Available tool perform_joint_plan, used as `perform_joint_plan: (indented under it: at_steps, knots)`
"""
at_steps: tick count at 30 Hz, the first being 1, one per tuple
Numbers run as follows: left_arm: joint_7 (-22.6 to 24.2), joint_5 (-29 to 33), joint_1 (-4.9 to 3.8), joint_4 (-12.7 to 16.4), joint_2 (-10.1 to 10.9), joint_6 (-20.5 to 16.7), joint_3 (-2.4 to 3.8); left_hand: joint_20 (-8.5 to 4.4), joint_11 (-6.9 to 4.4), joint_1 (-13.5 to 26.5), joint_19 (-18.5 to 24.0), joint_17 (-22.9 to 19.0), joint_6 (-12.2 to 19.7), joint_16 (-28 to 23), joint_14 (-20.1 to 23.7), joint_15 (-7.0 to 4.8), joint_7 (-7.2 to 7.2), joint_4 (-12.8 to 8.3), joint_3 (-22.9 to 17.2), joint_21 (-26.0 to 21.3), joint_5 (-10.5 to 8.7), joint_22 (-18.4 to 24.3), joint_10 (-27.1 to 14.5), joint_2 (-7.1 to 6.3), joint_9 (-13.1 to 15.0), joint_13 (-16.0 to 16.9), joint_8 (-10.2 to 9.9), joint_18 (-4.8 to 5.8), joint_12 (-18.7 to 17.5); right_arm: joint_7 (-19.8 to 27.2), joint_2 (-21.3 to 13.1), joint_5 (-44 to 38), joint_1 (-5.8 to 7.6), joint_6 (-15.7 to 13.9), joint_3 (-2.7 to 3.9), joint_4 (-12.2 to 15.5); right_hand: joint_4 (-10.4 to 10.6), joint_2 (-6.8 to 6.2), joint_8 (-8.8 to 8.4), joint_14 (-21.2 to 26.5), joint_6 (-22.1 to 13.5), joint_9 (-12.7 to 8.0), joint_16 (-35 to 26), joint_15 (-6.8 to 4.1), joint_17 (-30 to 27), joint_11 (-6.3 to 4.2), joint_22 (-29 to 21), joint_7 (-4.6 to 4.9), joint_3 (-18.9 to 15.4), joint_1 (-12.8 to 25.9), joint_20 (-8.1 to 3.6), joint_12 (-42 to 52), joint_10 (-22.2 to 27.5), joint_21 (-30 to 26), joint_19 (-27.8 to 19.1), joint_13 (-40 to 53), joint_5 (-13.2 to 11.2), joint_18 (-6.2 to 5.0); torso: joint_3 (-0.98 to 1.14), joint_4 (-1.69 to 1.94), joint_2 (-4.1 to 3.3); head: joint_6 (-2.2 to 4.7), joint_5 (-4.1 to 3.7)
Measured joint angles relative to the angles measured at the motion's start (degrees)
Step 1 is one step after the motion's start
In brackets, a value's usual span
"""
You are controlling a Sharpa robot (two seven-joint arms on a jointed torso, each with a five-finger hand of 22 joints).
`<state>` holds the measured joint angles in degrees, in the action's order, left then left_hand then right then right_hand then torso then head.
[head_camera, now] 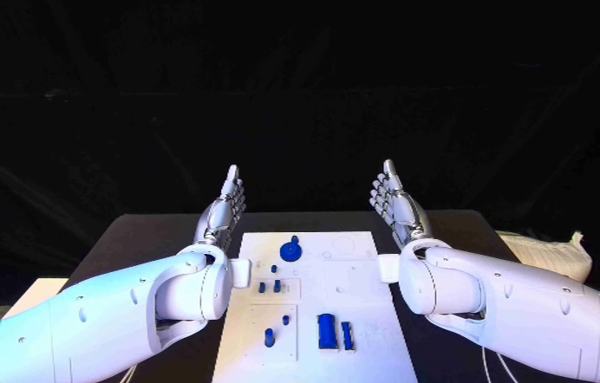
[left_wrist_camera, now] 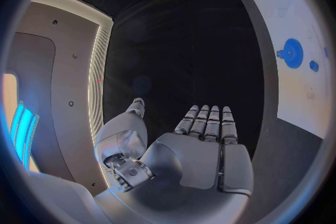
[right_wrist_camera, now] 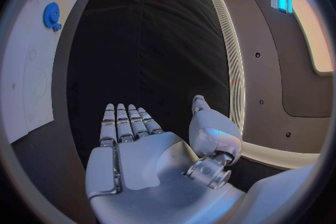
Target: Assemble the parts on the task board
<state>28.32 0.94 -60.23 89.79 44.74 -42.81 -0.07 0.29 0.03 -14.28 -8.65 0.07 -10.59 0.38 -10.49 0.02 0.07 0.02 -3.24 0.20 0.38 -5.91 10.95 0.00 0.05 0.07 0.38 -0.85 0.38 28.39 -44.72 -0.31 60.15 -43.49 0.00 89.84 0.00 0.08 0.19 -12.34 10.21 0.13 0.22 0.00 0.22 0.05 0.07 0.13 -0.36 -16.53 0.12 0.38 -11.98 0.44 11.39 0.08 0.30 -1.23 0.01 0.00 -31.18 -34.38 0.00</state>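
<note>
On the table: a white task board (head_camera: pixel 362 314) is laid flat at the middle of the black table (head_camera: pixel 138 236), between the two arms.
Left hand: the left hand (head_camera: pixel 223 211) is held above the table just beyond the board's far left corner, fingers straight and lying side by side, with nothing held; in its own wrist view the palm (left_wrist_camera: pixel 199 151) is seen flat with the thumb set apart.
Right hand: the right hand (head_camera: pixel 398 203) is raised in the same manner just beyond the board's far right corner, fingers stretched out, with nothing held; in its own wrist view the palm (right_wrist_camera: pixel 140 159) is seen flat and bare.
Hands together: the two hands are kept well apart, one at each side of the board, and neither is touching a part.
Gear: a round blue gear (head_camera: pixel 290 249) is seen on the far part of the board, nearer the left hand.
Small parts: several small blue parts (head_camera: pixel 269 286) are grouped near the middle of the board's left half.
Near parts: a larger blue block (head_camera: pixel 326 330) and a slimmer blue piece (head_camera: pixel 348 334) are placed just beside each other on the near part of the board, with a small blue peg (head_camera: pixel 269 338) to their left.
Beside the table: a pale crumpled bag (head_camera: pixel 548 255) is seen at the table's right edge.
</note>
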Motion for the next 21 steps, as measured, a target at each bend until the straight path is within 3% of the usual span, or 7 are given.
perform_joint_plan:
  at_steps: [11,14,17,18,19,21]
  knots:
    - [0.34,-0.26,0.01,0.01,0.00,-0.90,0.00,-0.27,-0.11,4.96,2.92,0.00,3.77,0.00,3.71,0.10,-0.10,0.02,2.44,0.00,0.00,4.58,-3.84,0.13,0.01,0.01,0.00,0.00,0.00,0.37,0.00,0.49,0.00,-0.64,0.00,0.01,0.00,-0.09,0.00,4.50,-3.60,-0.07,0.00,-0.01,-0.14,-0.07,0.01,-0.01,0.00,6.00,-0.13,0.00,4.35,-0.23,-4.00,-0.02,0.00,-0.01,0.00,0.00,0.00,0.00,0.00]
    - [0.38,-0.28,0.01,0.01,0.00,-0.97,0.00,-0.25,-0.01,6.08,4.63,0.01,4.43,0.00,4.42,-0.02,-0.10,-0.02,2.61,0.00,0.00,5.10,-4.68,0.05,0.01,0.01,0.00,0.00,0.00,0.42,0.00,0.54,0.00,-0.69,0.00,0.01,0.00,-0.16,0.00,5.28,-4.29,-0.06,0.00,0.03,-0.14,-0.13,0.02,-0.13,0.00,7.09,0.01,0.00,5.02,-0.23,-4.72,-0.02,0.00,0.87,0.00,0.00,0.00,0.00,0.00]
    - [0.41,-0.30,0.01,0.02,0.00,-1.02,0.00,-0.27,0.04,6.85,6.21,0.01,5.06,0.00,5.15,0.04,-0.10,-0.02,2.61,0.00,0.00,5.41,-5.25,0.04,0.02,0.02,0.00,0.00,0.00,0.45,0.01,0.58,0.00,-0.74,-0.01,0.02,0.00,-0.10,0.00,10.48,-9.64,-0.06,0.00,0.01,-0.14,-0.04,0.02,-0.11,0.00,11.26,-0.09,0.00,10.71,-0.23,-10.16,-0.02,0.00,0.87,-0.01,0.00,0.00,0.00,0.00]
    - [0.42,-0.30,0.01,0.02,0.00,-1.04,0.00,-0.25,-0.01,7.06,6.60,0.01,5.59,0.00,5.75,0.00,-0.05,0.00,2.63,0.00,0.01,5.49,-5.52,-0.16,0.02,0.02,0.00,0.00,0.00,0.47,0.01,0.59,0.00,-0.75,-0.01,0.02,0.00,-0.12,0.00,11.52,-9.93,-0.06,0.00,-0.01,-0.14,-0.09,0.03,-0.09,0.00,14.46,-0.18,0.00,11.36,-0.23,-10.85,-0.02,0.00,0.87,0.00,0.00,0.00,0.00,0.00]
    - [0.42,-0.31,0.01,0.03,0.00,-1.05,0.00,-0.27,-0.03,8.09,7.64,0.01,8.07,0.00,8.11,-0.01,-0.05,0.02,2.92,0.00,0.00,5.69,-8.21,0.01,0.02,0.02,0.01,-0.01,0.00,0.47,0.00,0.60,0.00,-0.76,-0.01,0.02,0.00,-0.10,0.00,12.05,-10.01,-0.06,0.00,-0.01,-0.14,-0.08,0.03,-0.14,0.00,15.95,-0.11,0.00,11.70,-0.23,-11.13,-0.01,0.00,0.87,-0.01,0.00,0.00,0.00,0.00]
    - [0.44,-0.32,0.01,0.03,0.00,-1.10,0.00,-0.27,-0.04,12.23,8.44,0.01,10.13,0.00,10.12,-0.02,-0.11,-0.04,3.08,0.00,0.01,5.82,-10.47,0.00,0.03,0.02,0.01,-0.01,0.00,0.49,0.00,0.61,0.00,-0.78,-0.01,0.02,0.00,-0.03,0.00,12.05,-10.01,-0.05,0.01,-0.01,-0.14,-0.08,0.02,-0.14,0.00,16.15,-0.11,0.00,11.70,-0.23,-11.12,-0.01,0.00,0.87,-0.01,0.00,0.00,0.00,0.00]
